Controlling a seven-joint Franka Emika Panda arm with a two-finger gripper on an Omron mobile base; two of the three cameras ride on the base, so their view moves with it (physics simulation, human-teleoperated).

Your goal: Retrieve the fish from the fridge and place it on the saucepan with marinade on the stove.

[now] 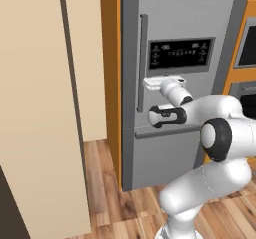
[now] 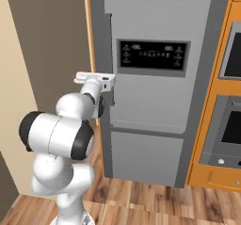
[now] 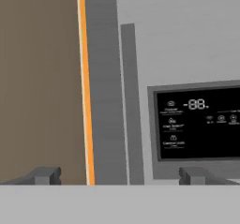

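**0 steps finished: fridge door closed, tool lined up on the handle**

None of the task looks done yet. The fridge [image 1: 175, 23] stands closed, its grey steel door flush and its black display panel [image 1: 181, 53] facing the robot, so the fish cannot be seen; I judge it to be inside, behind the door. Opening the door, taking the fish out and carrying it to the saucepan on the stove all remain.

The tool [image 1: 161, 84] hangs with its jaws spread wide and nothing between them. It sits close in front of the door, just right of the vertical bar handle [image 1: 143, 63] and just below the display panel's left end. In the hand view the handle [image 3: 131, 101] runs upright between the 2 finger tips [image 3: 45, 175], nearer the middle than either tip, not yet touched as far as I can tell.
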